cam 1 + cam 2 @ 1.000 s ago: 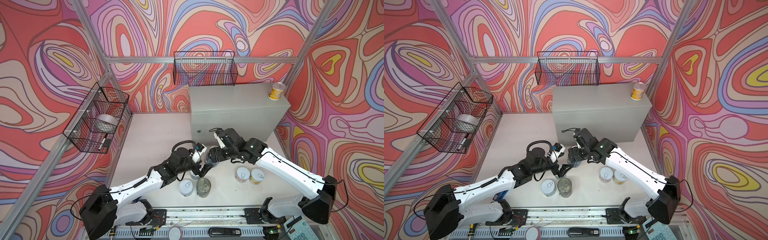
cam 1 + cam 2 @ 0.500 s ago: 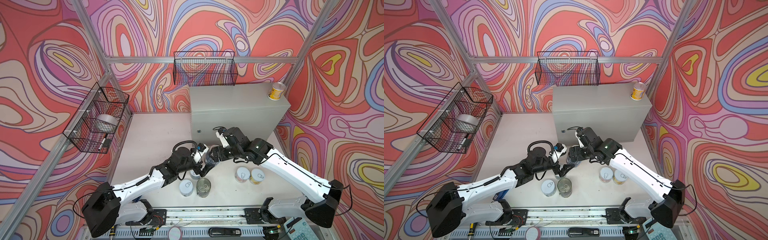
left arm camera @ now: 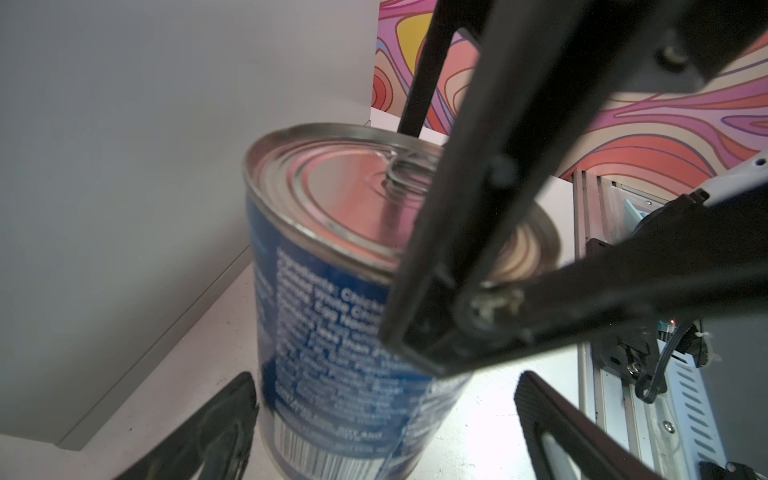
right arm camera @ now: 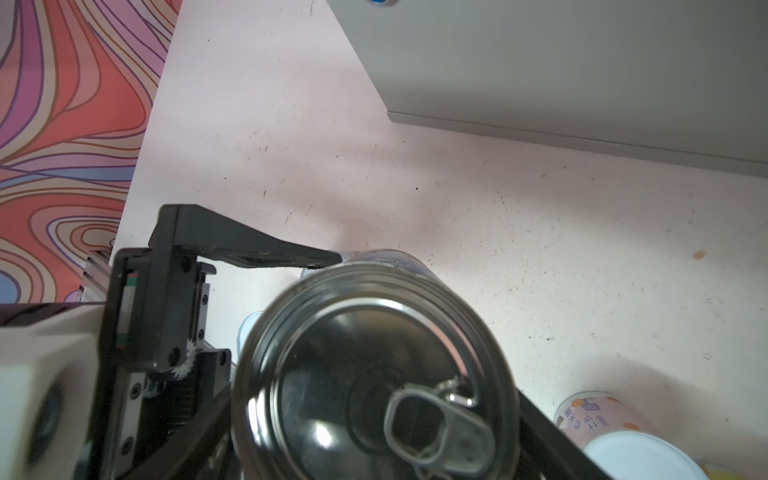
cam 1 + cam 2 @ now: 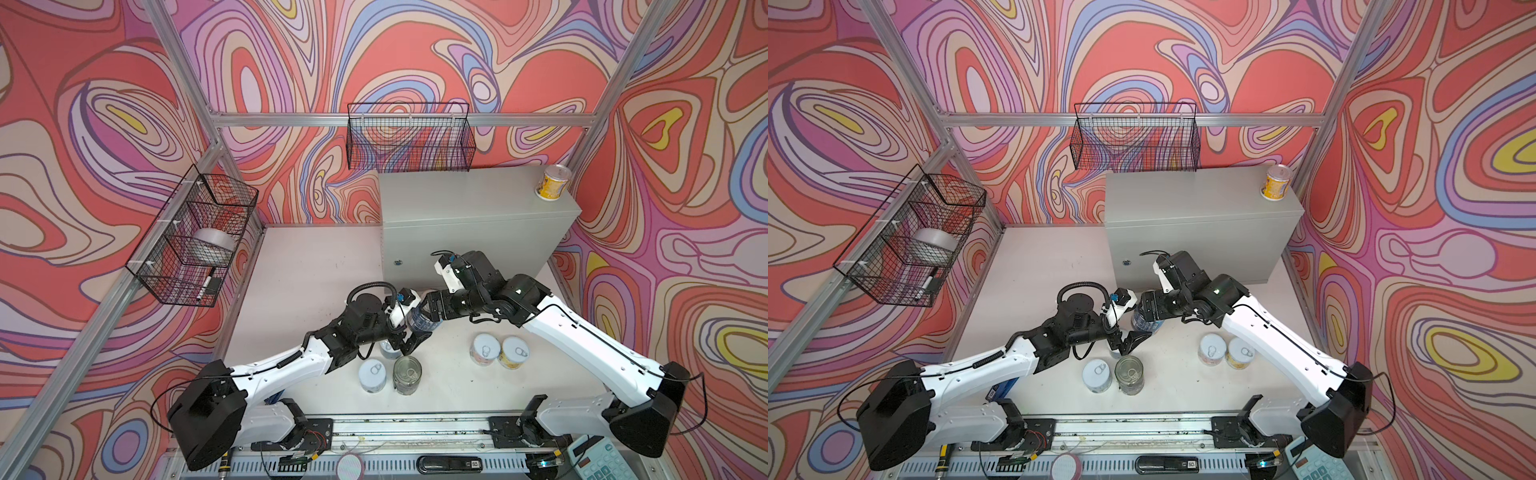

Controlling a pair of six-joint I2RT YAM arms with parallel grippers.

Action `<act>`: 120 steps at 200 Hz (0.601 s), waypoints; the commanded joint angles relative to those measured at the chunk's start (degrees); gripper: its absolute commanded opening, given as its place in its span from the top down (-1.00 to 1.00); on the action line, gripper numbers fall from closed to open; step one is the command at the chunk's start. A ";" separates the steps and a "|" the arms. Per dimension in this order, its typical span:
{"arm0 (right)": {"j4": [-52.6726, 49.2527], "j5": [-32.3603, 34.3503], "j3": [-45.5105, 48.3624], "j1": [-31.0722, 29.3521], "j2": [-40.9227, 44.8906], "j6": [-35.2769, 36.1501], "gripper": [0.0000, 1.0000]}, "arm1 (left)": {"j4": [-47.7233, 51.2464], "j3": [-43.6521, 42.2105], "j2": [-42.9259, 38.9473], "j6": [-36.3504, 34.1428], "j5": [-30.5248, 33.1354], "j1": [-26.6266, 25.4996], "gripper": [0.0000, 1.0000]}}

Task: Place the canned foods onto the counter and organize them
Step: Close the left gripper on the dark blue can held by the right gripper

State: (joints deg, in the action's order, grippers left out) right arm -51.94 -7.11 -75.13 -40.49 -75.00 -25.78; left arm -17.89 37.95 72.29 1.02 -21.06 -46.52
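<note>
A tall dark blue can (image 5: 422,323) (image 5: 1144,322) sits in my right gripper (image 5: 429,311) (image 4: 374,419), which is shut on its sides just under the silver pull-tab lid (image 4: 374,374). My left gripper (image 5: 405,343) (image 3: 382,436) stands open, its fingers (image 3: 224,419) wide on either side of the can's lower body (image 3: 332,311) without touching it. A yellow can (image 5: 552,183) (image 5: 1276,182) stands upright at the far right corner of the grey counter (image 5: 457,195) (image 5: 1183,195). The held can is off the table.
On the table stand a pale white-lidded can (image 5: 372,375), a taller dark can (image 5: 407,374), a pink can (image 5: 485,350) and a yellow can (image 5: 515,352). Another small can (image 5: 388,348) is half hidden under the left gripper. Wire baskets (image 5: 409,137) (image 5: 195,232) hang on the walls.
My right arm has hardly moved, with the blue can in its grip. The left gripper has stayed open in about the same place.
</note>
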 commanded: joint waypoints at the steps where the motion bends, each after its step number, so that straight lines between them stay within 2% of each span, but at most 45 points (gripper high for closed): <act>1: 5.98 -2.29 -3.27 0.40 2.95 -0.36 0.70 | -1.97 2.45 1.15 -1.98 -1.32 -0.24 -1.00; 54: 6.87 -4.54 -2.78 1.17 3.04 -0.82 0.72 | -3.38 4.16 3.63 -2.90 -3.18 -0.19 -1.00; 120: 8.69 -11.51 -1.58 5.47 4.07 -1.81 0.72 | -5.68 3.90 5.48 -3.82 -4.33 -0.19 -1.00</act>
State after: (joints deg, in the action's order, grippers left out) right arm -51.92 -12.93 -75.11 -36.47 -74.13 -26.68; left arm -20.86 41.10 76.93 -1.15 -22.96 -46.48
